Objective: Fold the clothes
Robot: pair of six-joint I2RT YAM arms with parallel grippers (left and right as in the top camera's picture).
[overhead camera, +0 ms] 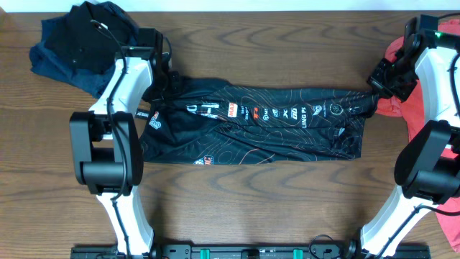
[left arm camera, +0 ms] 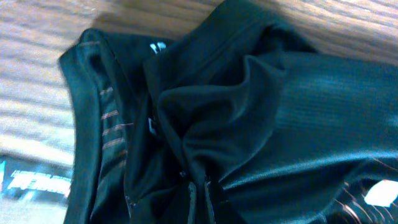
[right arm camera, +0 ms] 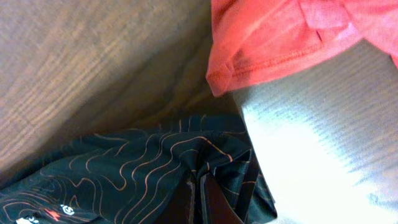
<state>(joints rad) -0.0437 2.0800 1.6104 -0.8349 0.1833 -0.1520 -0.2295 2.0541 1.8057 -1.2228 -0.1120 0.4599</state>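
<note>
At the moment of this check, the jersey point(overhead camera: 266, 122) lay across the middle of the desk point(overhead camera: 273, 43) as a long band, drawn out lengthwise between the two arms. The left pincer point(overhead camera: 164, 78) was at its left end and the right pincer point(overhead camera: 375, 88) at its right end. In the left wrist view, the black cloth gathered into creases that ran to one spot at the bottom edge, so I read the left pincer as pressed together on a pinch of the jersey, though the dark fingers were hard to tell from the dark cloth. In the right wrist view, the contour-lined cloth puckered between the two fingers, so I read the right pincer as pinching the jersey's edge as well. In the overhead view the band had a fairly straight near edge, and the row of logos ran along its length. I judged from this that the long sides had been brought in and a first lengthwise fold was done, but the layers could not be counted from above. The left end was rumpled under the arm. No crosswise fold was visible, so the halving or thirding of the band, the squaring of its ends and the release of both grips were left to do. I put the task near its midpoint. A red shirt point(overhead camera: 394, 108) lay near the right end, and a heap of dark clothes point(overhead camera: 72, 43) sat at the far left corner, apart from the jersey.
</note>
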